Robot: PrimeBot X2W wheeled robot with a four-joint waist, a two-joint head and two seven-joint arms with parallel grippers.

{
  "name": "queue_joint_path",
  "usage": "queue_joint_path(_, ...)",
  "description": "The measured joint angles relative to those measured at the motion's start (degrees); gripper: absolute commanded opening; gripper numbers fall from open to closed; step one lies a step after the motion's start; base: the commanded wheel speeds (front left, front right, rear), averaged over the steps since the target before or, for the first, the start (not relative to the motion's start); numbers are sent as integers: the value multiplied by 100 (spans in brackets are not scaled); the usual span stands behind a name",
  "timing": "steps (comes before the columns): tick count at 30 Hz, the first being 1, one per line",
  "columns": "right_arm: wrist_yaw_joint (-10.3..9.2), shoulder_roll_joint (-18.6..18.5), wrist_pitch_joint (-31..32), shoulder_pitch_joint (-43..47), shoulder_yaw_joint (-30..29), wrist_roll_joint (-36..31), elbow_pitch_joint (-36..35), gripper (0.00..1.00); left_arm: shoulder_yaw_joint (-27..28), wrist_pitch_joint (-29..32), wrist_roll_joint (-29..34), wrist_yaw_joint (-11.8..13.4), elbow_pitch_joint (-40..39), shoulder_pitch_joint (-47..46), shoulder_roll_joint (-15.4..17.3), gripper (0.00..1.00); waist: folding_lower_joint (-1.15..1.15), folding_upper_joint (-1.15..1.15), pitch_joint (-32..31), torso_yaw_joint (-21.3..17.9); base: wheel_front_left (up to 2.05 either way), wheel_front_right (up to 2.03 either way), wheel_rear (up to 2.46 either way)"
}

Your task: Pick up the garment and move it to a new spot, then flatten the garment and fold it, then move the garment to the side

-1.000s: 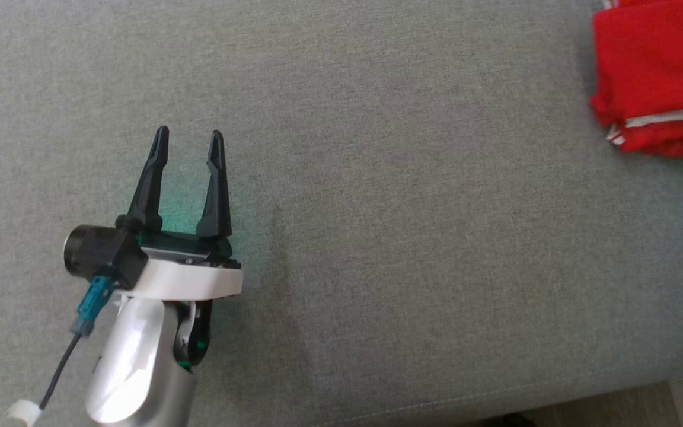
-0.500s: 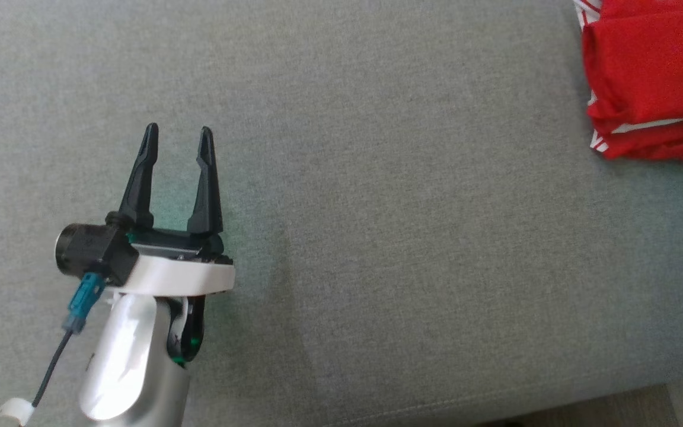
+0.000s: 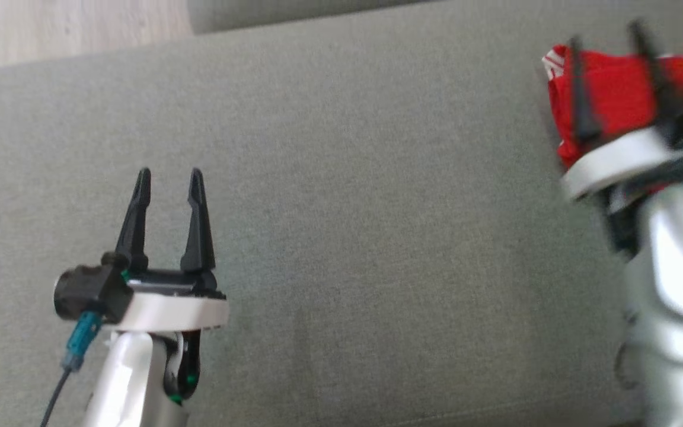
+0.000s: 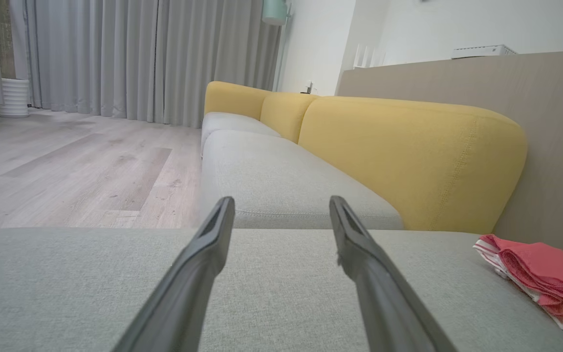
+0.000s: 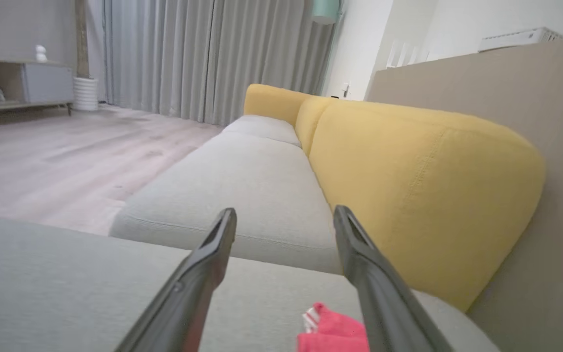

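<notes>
A: L gripper?
B: Fingers standing apart, gripping nothing, hanging over the grey seat.
A: R gripper?
B: Blurry, fingers also spreading wide, empty. Folded red garment is lying on the seat below, btwn its fingers. Yellow backrest is sitting further ahead, to its right.

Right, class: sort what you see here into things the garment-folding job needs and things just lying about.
Job: red garment, grey seat under it, left pincer, right pincer.
Lying about: yellow backrest, curtains, wooden floor, grey cabinet.
</notes>
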Motion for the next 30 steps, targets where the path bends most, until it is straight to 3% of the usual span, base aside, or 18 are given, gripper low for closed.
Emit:
queue_joint_path(4,1,408,-274,545,88,300,-252,100,2,0,-3,5,-69,198,-10,100,0,0,-218,74,0,0,0)
queue_joint_path(10,1,464,-682,1491,314,1127,-411,100,87,0,-423,48,-210,446,-19,100,0,0,-369,230,0,0,0)
queue_joint_path(15,0,526,-789,1958,443,1432,-370,100,166,0,-452,48,-261,522,-20,100,0,0,-389,286,0,0,0)
queue_joint_path(20,1,527,-886,2053,495,1592,-356,100,158,1,-619,115,118,671,-22,100,1,0,-419,334,0,0,0)
queue_joint_path(30,0,527,-890,2053,560,1656,-382,100,164,0,-699,286,132,669,-22,100,1,0,-453,369,0,0,0)
